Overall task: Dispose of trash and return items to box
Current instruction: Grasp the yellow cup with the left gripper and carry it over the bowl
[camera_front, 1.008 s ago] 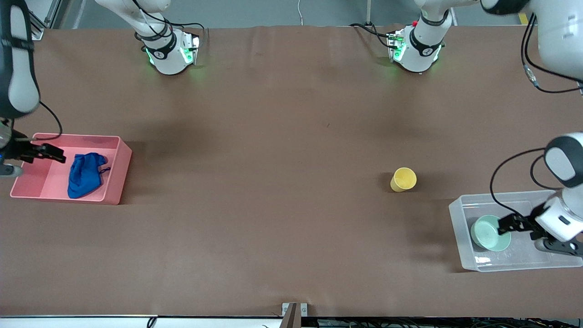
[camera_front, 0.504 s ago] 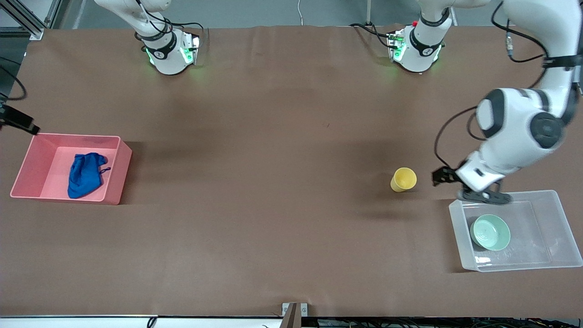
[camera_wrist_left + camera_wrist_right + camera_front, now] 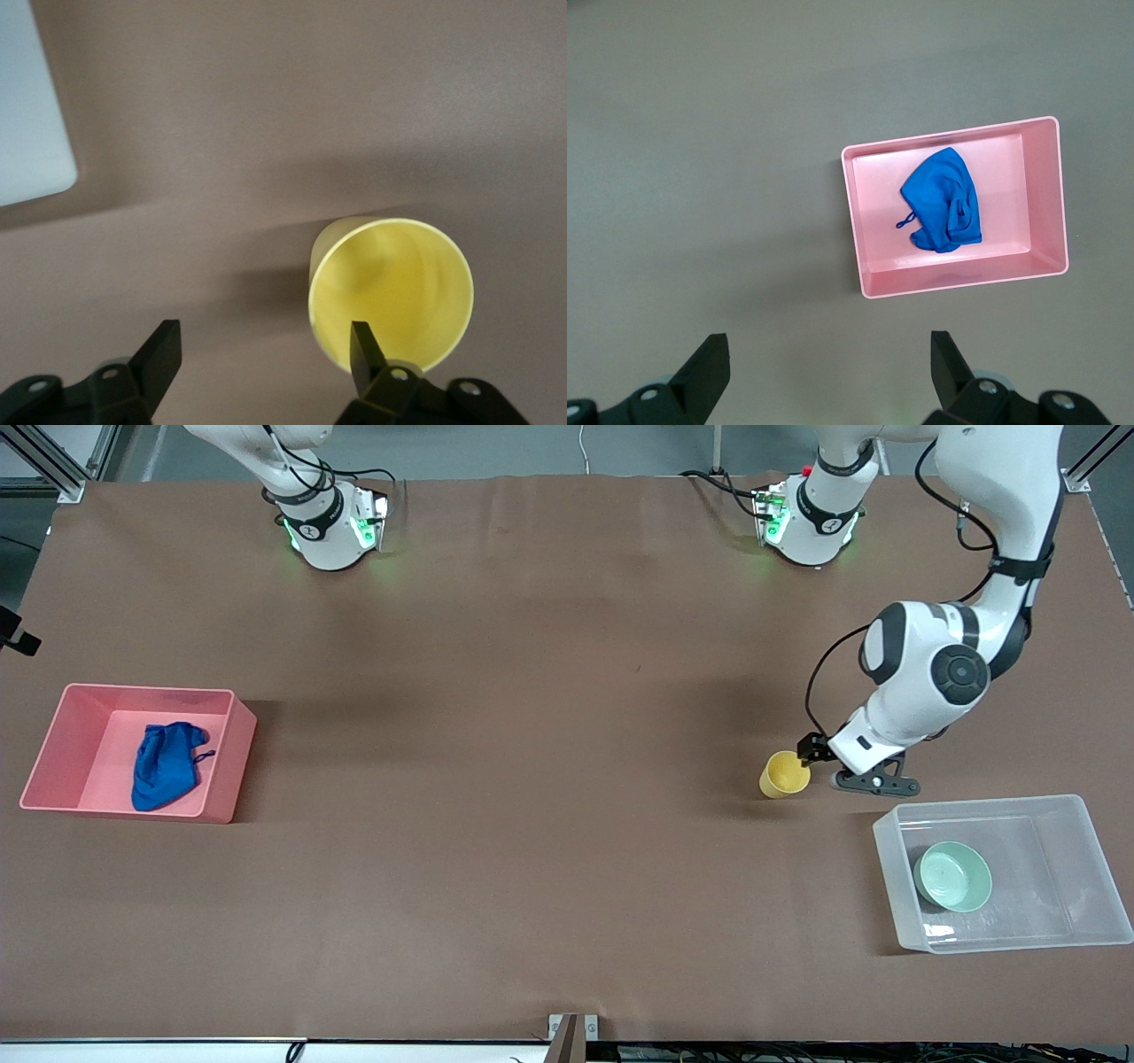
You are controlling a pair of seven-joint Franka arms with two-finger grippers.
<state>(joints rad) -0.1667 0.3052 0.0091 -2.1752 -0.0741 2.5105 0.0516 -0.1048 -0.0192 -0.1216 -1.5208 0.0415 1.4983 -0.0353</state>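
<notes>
The yellow cup [image 3: 784, 773] stands upright on the table, farther from the front camera than the clear box [image 3: 1063, 806]. My left gripper [image 3: 811, 755] is open beside the cup. In the left wrist view [image 3: 261, 350] one fingertip [image 3: 361, 341] overlaps the cup's rim [image 3: 390, 292] and the other is off to its side. The mint-green bowl [image 3: 953, 877] lies in the clear box. The blue fabric wad [image 3: 164, 764] lies in the pink bin [image 3: 239, 735]. My right gripper [image 3: 830, 359] is open and empty, high up, looking down on the bin [image 3: 957, 283] and the wad [image 3: 943, 202].
A corner of the clear box [image 3: 31, 106] shows in the left wrist view. Both arm bases stand along the table's edge farthest from the front camera. Brown tabletop stretches between the pink bin and the cup.
My left gripper has left the clear box, where the bowl stays, and come down beside the yellow cup. My right gripper has drawn up and away from the pink bin.
</notes>
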